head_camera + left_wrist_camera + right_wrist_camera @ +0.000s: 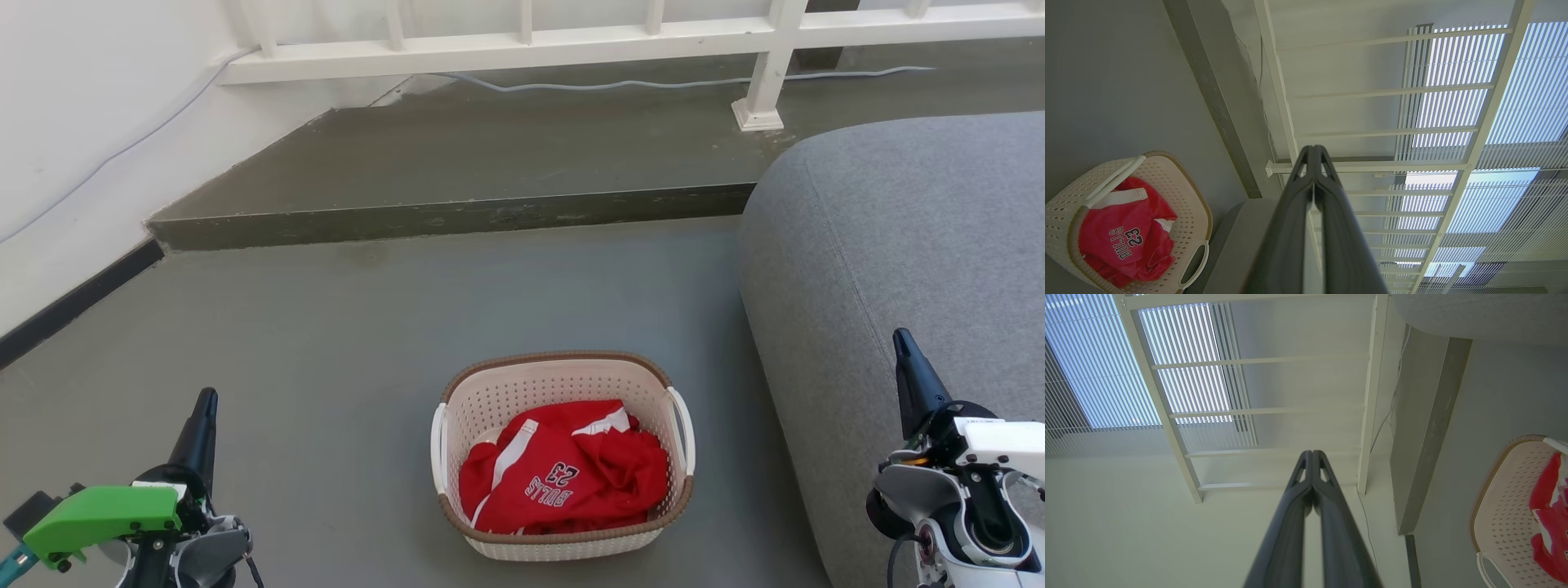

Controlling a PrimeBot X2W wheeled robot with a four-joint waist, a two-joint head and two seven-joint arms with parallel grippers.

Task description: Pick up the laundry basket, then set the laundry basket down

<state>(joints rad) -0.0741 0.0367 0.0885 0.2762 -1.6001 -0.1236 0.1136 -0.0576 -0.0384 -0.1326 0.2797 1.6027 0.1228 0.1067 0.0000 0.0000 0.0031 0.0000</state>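
The laundry basket (pixel 563 384), cream with perforated walls, a brown rim and white side handles, stands on the grey floor at the lower middle of the head view. A red jersey (pixel 563 474) lies inside it. My left gripper (pixel 204 408) is at the lower left, well left of the basket, fingers pressed together and empty. My right gripper (pixel 902 347) is at the lower right over the sofa's edge, also shut and empty. The left wrist view has the basket (pixel 1188 196) at lower left beside shut fingers (pixel 1312 153). The right wrist view shows the basket (pixel 1506 490) at right and shut fingers (pixel 1312 455).
A grey sofa (pixel 914 245) stands close to the basket's right side. Behind the basket a raised dark step (pixel 457 216) crosses the floor, with a white railing (pixel 767 73) and a cable on it. A white wall (pixel 73 122) runs along the left.
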